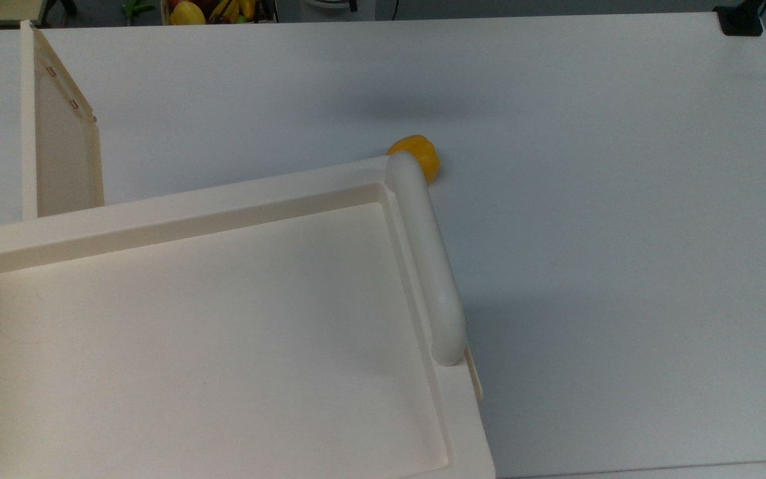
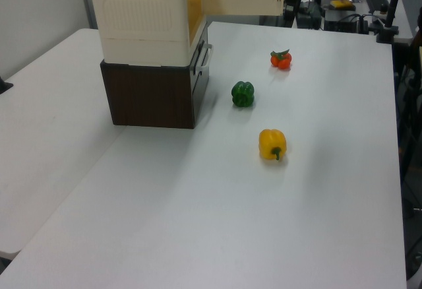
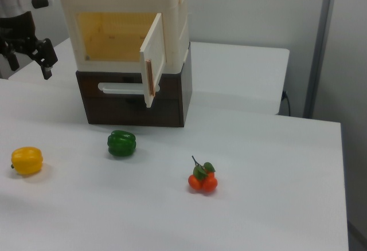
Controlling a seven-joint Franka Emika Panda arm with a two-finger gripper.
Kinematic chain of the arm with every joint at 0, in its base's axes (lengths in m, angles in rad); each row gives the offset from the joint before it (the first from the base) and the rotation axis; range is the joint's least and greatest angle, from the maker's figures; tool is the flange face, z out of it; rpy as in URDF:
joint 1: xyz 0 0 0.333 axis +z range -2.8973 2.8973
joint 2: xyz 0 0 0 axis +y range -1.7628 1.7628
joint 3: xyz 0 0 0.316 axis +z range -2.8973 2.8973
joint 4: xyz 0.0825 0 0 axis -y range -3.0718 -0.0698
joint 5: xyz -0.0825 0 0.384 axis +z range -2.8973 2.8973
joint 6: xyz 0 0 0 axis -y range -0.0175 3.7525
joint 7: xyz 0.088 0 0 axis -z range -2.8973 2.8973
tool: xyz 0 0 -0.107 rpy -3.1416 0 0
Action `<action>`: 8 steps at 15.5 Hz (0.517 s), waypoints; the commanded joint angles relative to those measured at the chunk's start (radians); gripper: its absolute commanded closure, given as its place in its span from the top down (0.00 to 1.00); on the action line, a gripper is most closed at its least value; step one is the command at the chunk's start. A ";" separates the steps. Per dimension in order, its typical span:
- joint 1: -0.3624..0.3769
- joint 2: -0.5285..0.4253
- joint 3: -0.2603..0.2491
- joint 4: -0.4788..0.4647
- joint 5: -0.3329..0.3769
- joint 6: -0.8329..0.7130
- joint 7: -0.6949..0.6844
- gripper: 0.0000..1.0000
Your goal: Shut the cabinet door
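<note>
Cream plastic, the cabinet door (image 3: pixel 153 59) stood swung out from the cabinet (image 3: pixel 123 24), hinged on the right view's right. My gripper (image 3: pixel 28 59), fingers spread wide and empty, hung at its nine o'clock, well apart.

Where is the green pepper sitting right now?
In the right view the green pepper lies on the table before the cabinet, between the yellow pepper and the tomatoes.

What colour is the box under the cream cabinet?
Dark brown; the right view shows the box best, beneath the cabinet.
</note>
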 commanded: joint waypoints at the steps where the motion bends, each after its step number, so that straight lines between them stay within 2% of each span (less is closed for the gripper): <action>1: 0.003 -0.012 -0.010 -0.016 -0.001 0.013 -0.027 1.00; 5: 0.001 -0.012 -0.010 -0.016 -0.002 0.016 -0.035 0.98; 6: 0.001 -0.012 -0.010 -0.014 -0.002 0.017 -0.041 0.89; 8: -0.007 -0.014 -0.010 -0.014 0.004 0.016 -0.070 0.54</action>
